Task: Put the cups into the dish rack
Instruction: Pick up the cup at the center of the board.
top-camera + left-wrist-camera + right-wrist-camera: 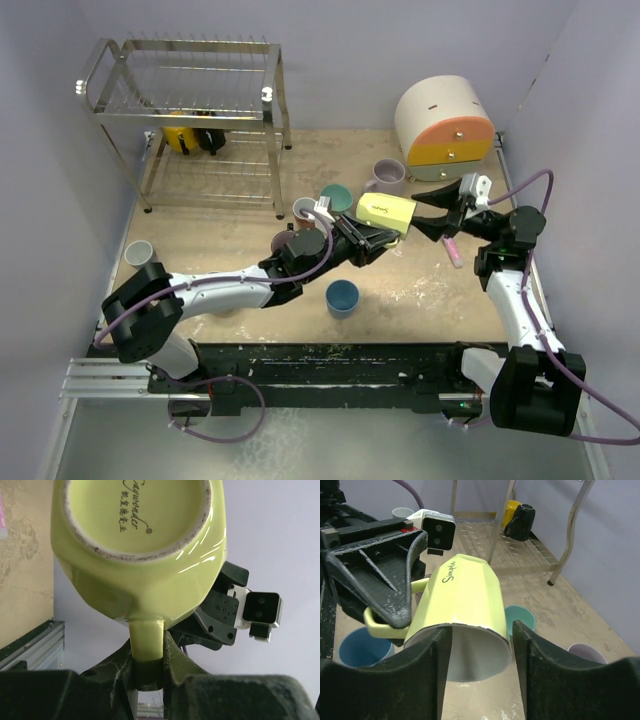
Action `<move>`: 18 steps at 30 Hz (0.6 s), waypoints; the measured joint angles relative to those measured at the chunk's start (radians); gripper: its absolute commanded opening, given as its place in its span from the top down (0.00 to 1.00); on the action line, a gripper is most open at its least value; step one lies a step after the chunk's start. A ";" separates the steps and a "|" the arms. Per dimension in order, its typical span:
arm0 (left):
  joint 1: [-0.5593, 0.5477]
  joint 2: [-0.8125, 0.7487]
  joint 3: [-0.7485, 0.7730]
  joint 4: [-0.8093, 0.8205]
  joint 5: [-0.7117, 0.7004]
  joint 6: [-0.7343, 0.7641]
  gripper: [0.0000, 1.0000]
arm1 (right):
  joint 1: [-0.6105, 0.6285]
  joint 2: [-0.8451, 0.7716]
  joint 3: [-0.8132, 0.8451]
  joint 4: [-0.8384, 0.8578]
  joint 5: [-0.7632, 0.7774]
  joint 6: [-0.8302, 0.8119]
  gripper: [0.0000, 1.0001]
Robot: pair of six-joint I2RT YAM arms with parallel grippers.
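A pale green cup hangs on its side above the table's middle, base toward the left arm. My left gripper is shut on its handle. My right gripper stands open at the cup's mouth, one finger against the rim and the other finger clear of the wall. The dish rack stands at the far left, with a yellow cup and a black cup on its lower tier. Blue, teal, lavender, salmon and white cups sit on the table.
A cream-and-orange drawer box stands at the far right. A small pink stick lies beneath my right gripper. Purple walls close in both sides and the back.
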 measured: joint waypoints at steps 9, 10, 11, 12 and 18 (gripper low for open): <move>0.011 -0.025 -0.068 0.025 -0.016 0.063 1.00 | 0.000 -0.002 0.008 -0.100 -0.030 -0.061 0.36; 0.011 -0.030 -0.075 0.024 -0.016 0.067 1.00 | 0.000 -0.002 0.010 -0.112 -0.035 -0.072 0.35; 0.011 -0.036 -0.084 0.024 -0.016 0.078 1.00 | 0.000 -0.002 0.016 -0.135 -0.043 -0.087 0.35; 0.011 -0.042 -0.091 0.023 -0.016 0.087 1.00 | 0.000 -0.002 0.022 -0.152 -0.046 -0.101 0.35; 0.013 -0.095 -0.130 0.025 -0.017 0.156 1.00 | 0.000 -0.002 0.104 -0.372 -0.077 -0.275 0.33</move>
